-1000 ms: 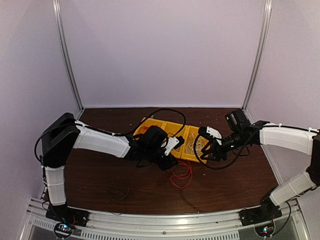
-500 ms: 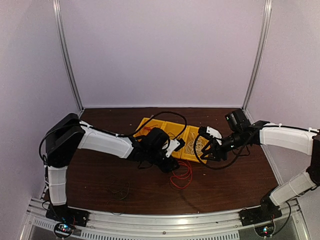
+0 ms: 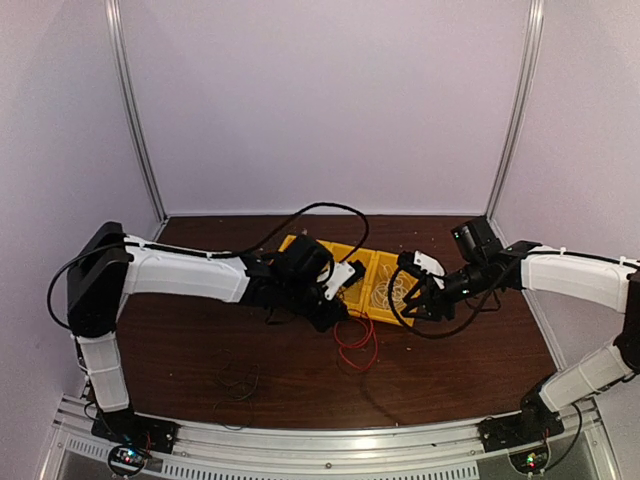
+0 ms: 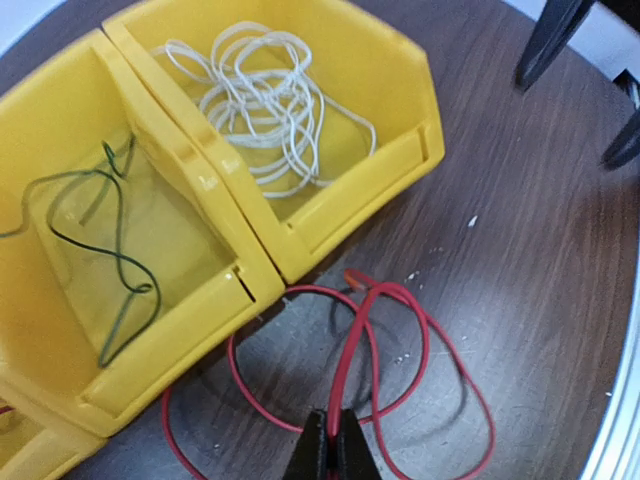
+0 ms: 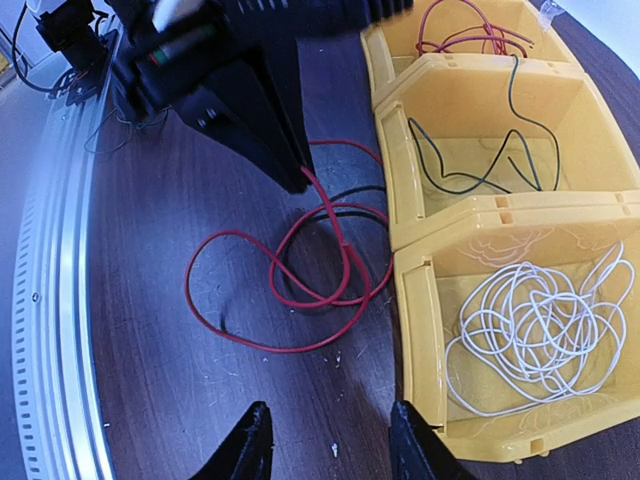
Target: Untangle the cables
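**Top external.**
- Yellow bins (image 3: 372, 262): a row of them on the dark table (image 3: 200, 340), used as my landmark.
- Left gripper (image 3: 337, 317): low at the near edge of the bins.
- Red cable (image 3: 357, 342): loose loops on the table just in front of the bins, rising to my left gripper.
- Right gripper (image 3: 415, 303): to the right of the bins, near their right end. I cannot tell its state from here.

**Left wrist.**
- My left fingertips are pressed together, clamped on a doubled strand of the red cable where it lifts off the table in front of the bins.
- White cable (image 4: 265, 105): a loose coil inside the right-hand bin.
- Dark green cable (image 4: 100, 250): inside the next bin.

**Right wrist.**
- My right fingers stand apart with nothing between them, hovering in front of the bins.
- Second red cable (image 5: 470, 30): in the far bin.
- Shadow of the red cable: on the table beside the bins, passing under the red loops.

**Handling, as I judge it.**
- The red cable is light, thin, limp and somewhat slick.
- Pulling on it could tighten a crossing.
- The best hold is on a free strand away from the overlap, or near an end.
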Controlling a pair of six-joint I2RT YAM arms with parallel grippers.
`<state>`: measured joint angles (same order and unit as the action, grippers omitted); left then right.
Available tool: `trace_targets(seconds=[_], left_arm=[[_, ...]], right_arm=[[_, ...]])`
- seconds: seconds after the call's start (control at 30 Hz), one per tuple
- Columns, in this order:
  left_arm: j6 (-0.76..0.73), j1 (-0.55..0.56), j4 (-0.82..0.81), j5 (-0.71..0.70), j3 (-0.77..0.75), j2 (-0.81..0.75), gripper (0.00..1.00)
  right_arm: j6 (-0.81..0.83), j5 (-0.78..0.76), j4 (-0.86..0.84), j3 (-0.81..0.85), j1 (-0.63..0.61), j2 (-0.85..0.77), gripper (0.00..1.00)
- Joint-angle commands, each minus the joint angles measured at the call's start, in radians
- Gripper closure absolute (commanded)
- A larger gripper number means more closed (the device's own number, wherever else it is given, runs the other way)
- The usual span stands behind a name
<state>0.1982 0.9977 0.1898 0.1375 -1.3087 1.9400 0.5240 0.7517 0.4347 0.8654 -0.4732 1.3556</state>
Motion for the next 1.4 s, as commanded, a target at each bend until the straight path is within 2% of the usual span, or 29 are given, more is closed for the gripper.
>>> trace_targets(seconds=[0.0, 0.23, 0.6, 0.77, 0.97, 1.37], left_arm=[[-0.030, -0.009, 0.050, -0.059, -0.040, -0.144, 1.00], [-0.035, -0.055, 0.098, -0.106, -0.075, -0.277, 1.00], [-0.106, -0.210, 0.203, -0.195, -0.268, -0.367, 1.00], [-0.123, -0.254, 0.216, -0.233, -0.310, -0.351, 1.00], [-0.120, -0.281, 0.214, -0.314, -0.293, -0.311, 1.00], [-0.136, -0.307, 0.183, -0.313, -0.222, -0.209, 1.00]], right_arm=[[-0.006, -0.017, -0.016, 0.014, -0.001, -0.019, 0.59], [-0.007, -0.018, -0.018, 0.012, 0.000, -0.019, 0.59], [-0.007, -0.033, -0.020, 0.011, 0.000, -0.018, 0.59], [-0.009, -0.036, -0.020, 0.011, 0.000, -0.018, 0.59], [-0.007, -0.038, -0.019, 0.009, -0.001, -0.016, 0.59], [-0.003, -0.040, -0.016, 0.008, 0.000, -0.008, 0.59]])
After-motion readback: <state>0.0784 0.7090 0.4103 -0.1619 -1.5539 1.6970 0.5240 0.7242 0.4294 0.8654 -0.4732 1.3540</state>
